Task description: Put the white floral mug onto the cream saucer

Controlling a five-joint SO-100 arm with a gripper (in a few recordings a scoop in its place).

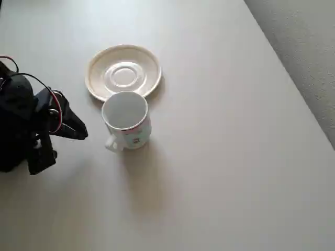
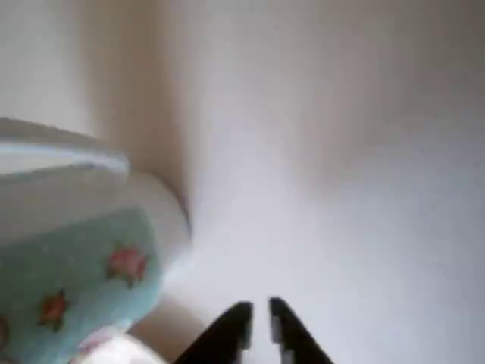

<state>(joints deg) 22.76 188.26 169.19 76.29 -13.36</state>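
The white floral mug (image 1: 125, 120) stands upright on the table, its handle pointing toward the lower left in the overhead view. Directly behind it lies the cream saucer (image 1: 123, 72) with nothing on it, and the mug's rim overlaps the saucer's near edge in the picture. My black gripper (image 1: 81, 130) is left of the mug, a short gap from its handle, tips pointing at it. In the wrist view the blurred mug (image 2: 83, 265) with teal band and pink flowers sits at the left. The gripper (image 2: 259, 322) there has its tips almost together, holding nothing.
The pale table (image 1: 220, 157) stretches to the right and toward the front. Its right edge runs diagonally at the far right, with grey floor (image 1: 309, 47) beyond. My arm's black body and red wires (image 1: 21, 125) sit at the left edge.
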